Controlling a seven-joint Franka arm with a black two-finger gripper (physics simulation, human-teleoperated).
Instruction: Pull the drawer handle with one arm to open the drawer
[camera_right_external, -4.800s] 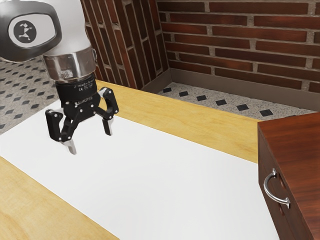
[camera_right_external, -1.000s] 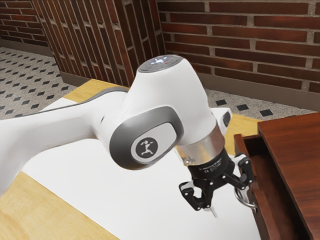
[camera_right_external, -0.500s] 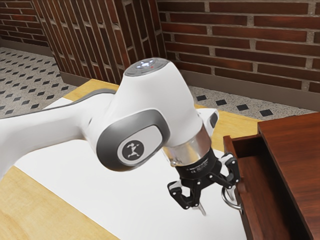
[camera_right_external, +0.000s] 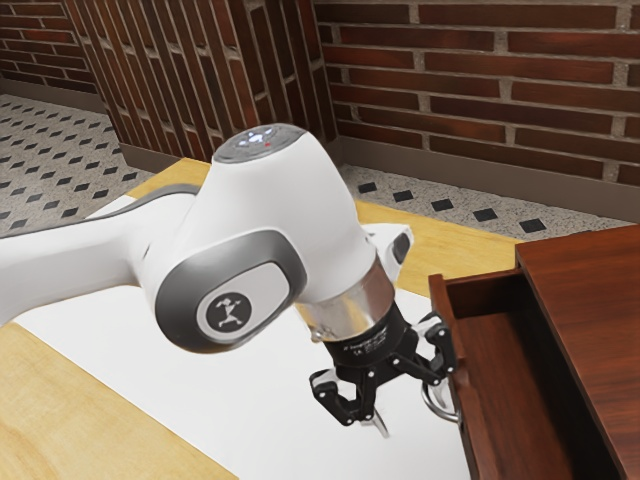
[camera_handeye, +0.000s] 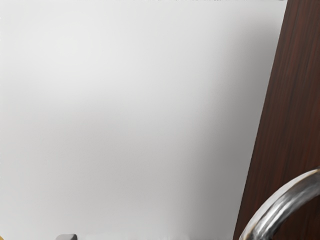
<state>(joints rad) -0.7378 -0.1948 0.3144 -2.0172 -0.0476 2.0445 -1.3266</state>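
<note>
A red brick wall (camera_right_external: 500, 90) runs behind the desk (camera_right_external: 60, 420), with a grey-brown skirting strip (camera_right_external: 450, 170) along its foot. A second brick wall (camera_right_external: 200, 80) juts forward toward the desk's far edge and meets the first at a corner. The floor (camera_right_external: 60, 150) beyond the desk is pale speckled tile set with small black diamonds. The desk is light wood, and a white sheet (camera_right_external: 110, 345) covers its middle. The light is even and the shadows are soft.
</note>
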